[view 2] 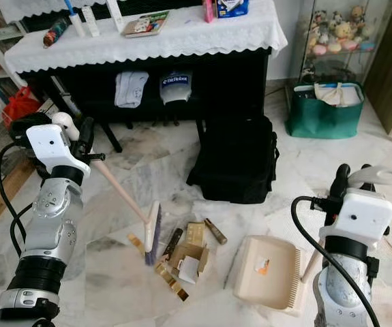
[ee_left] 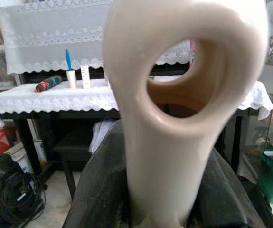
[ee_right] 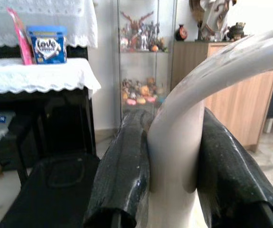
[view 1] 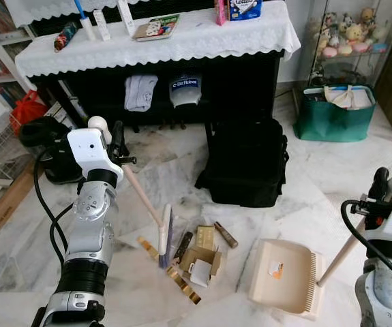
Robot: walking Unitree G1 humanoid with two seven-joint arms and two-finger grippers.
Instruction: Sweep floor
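Note:
My left gripper (view 1: 117, 142) is shut on the cream handle of a small broom (view 1: 164, 235), whose head rests on the marble floor beside a pile of litter (view 1: 199, 259): a torn cardboard box, gold wrappers and a brown tube. In the left wrist view the handle's loop end (ee_left: 174, 95) stands between the black fingers (ee_left: 98, 190). My right gripper (view 1: 380, 187) is shut on the handle of a beige dustpan (view 1: 284, 276) that lies flat on the floor to the right of the litter. The right wrist view has the pale handle (ee_right: 174, 152) clamped between both fingers (ee_right: 124, 166).
A black bag (view 1: 247, 163) stands on the floor just behind the litter. Behind it is a black piano under a white lace cloth (view 1: 182, 37). A green bag (view 1: 332, 112) sits at the right by a glass cabinet, and a black case (view 1: 52, 146) and shelves at the left.

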